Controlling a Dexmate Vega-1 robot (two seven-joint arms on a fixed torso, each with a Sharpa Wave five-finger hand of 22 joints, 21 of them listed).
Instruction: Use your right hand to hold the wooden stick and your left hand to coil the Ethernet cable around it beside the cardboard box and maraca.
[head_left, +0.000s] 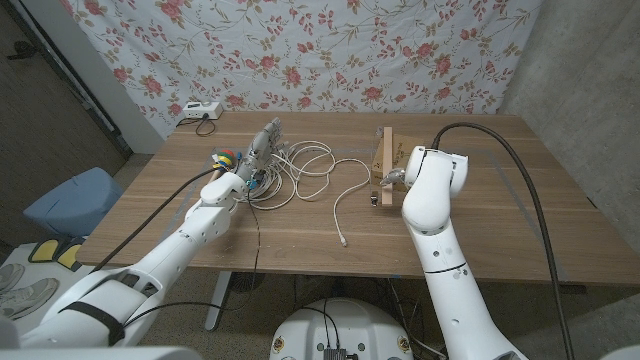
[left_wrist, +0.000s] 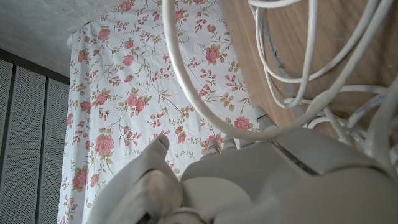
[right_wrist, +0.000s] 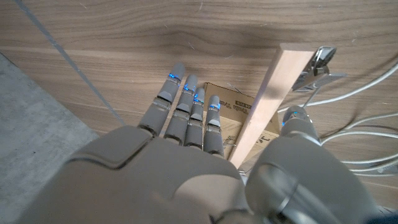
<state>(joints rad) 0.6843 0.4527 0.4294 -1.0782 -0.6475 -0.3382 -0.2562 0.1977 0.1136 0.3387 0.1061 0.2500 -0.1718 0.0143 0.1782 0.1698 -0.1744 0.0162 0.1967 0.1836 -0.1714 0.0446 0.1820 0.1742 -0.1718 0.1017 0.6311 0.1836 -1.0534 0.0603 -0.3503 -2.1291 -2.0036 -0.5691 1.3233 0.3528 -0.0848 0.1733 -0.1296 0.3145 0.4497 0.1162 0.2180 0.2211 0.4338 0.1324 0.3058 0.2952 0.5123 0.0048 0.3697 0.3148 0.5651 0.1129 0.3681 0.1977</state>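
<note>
The wooden stick (head_left: 385, 150) lies right of the table's middle, over the cardboard box (head_left: 396, 192). My right hand (head_left: 392, 178) is half open, with the stick (right_wrist: 267, 106) between its thumb and its straight fingers (right_wrist: 186, 106), which reach over the printed box (right_wrist: 227, 111). A metal clip (right_wrist: 318, 65) sits beside the stick's end. The white Ethernet cable (head_left: 310, 165) lies in loose loops at the middle, with its plug end (head_left: 345, 241) trailing toward the front edge. My left hand (head_left: 262, 148) is raised among the loops and is open. The cable (left_wrist: 186, 81) hangs across my left hand (left_wrist: 249, 180). The colourful maraca (head_left: 225, 160) lies just left of it.
A white power strip (head_left: 197, 110) sits at the table's back left corner. A blue seat (head_left: 70, 200) stands beside the table on the left. A flowered cloth (head_left: 330, 50) hangs behind the table. Bare wood (head_left: 520, 210) stretches right of my right arm.
</note>
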